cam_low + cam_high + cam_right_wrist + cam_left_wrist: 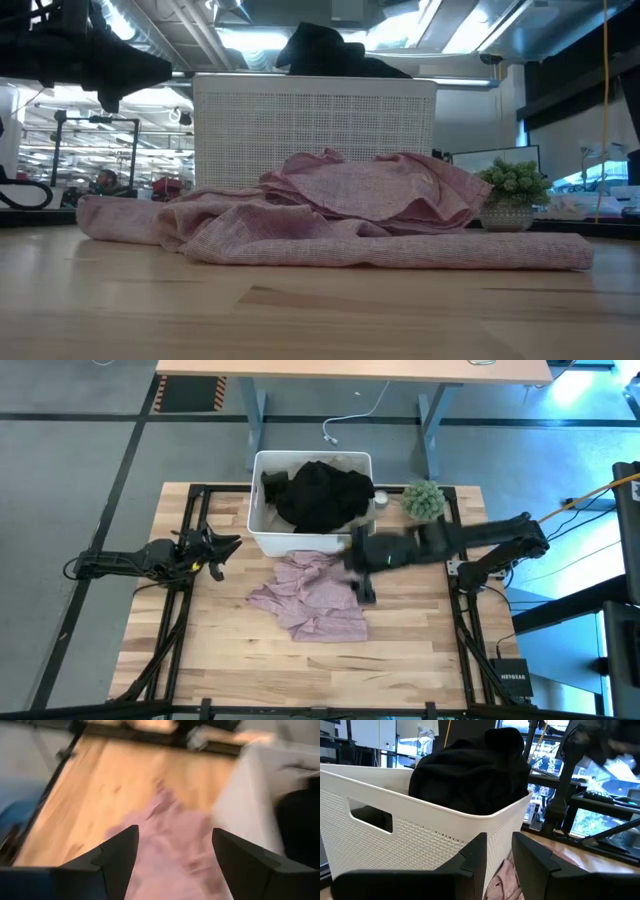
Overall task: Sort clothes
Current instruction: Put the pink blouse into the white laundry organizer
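Mottled pink garment: soft woven fabric, crumpled and partly spread on the wooden counter, lying just in front of the white tub with its upper edge at the tub's wall; folds rise at its middle. Black garment: bunched in a heap inside the tub, mounded above the rim.
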`<state>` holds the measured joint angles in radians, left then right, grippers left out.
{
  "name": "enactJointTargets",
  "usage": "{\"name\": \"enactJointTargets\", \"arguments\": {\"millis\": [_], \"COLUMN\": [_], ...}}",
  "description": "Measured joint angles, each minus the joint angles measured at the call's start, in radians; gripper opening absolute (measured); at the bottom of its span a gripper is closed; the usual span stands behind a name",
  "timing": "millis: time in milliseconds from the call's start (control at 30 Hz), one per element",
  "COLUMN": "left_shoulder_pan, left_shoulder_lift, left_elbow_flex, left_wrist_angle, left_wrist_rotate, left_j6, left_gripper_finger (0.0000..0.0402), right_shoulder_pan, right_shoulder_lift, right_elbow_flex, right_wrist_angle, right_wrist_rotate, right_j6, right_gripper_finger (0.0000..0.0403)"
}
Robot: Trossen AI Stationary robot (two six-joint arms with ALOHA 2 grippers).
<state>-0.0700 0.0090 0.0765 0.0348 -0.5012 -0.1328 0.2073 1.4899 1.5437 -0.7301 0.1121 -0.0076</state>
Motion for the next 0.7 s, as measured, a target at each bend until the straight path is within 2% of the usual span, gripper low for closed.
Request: {"name": "enactJointTargets", "arguments": {"millis": [133, 200, 333, 433, 567, 700], "left_shoulder_pan": [0.000, 0.000, 0.000, 0.000, 0.000, 0.000], "left_shoulder_lift": [0.000, 0.000, 0.000, 0.000, 0.000, 0.000], "left_elbow_flex": [0.000, 0.000, -0.001, -0.001, -0.001, -0.003], "left_wrist_angle": [0.007, 0.001, 0.002, -0.001, -0.003, -0.005], "left_wrist_rotate": [0.000, 0.000, -0.001, -0.001, -0.001, -0.001], "left_j6": [-0.002, -0.003, -0.017, -0.017, -0.022, -0.025], "left_gripper_finger": [0.0086, 0.0086, 0.0086, 0.0086, 0.0086, 0.0086], "right_shoulder_pan": [0.093, 0.124, 0.142, 0.136, 0.117, 0.117], "right_shoulder_lift": [0.000, 0.000, 0.002, 0.003, 0.030, 0.038], "right_elbow_flex": [-0.164, -0.257, -0.451, -0.557, -0.609, -0.607], "right_wrist_angle": [0.063, 0.120, 0.329, 0.523, 0.688, 0.819], "right_wrist_rotate": [0.005, 0.052, 0.138, 0.130, 0.058, 0.066], "right_j6": [0.030, 0.048, 0.052, 0.035, -0.023, -0.032], "right_gripper_finger": [0.0269, 0.0269, 0.0269, 0.0269, 0.0269, 0.0269]}}
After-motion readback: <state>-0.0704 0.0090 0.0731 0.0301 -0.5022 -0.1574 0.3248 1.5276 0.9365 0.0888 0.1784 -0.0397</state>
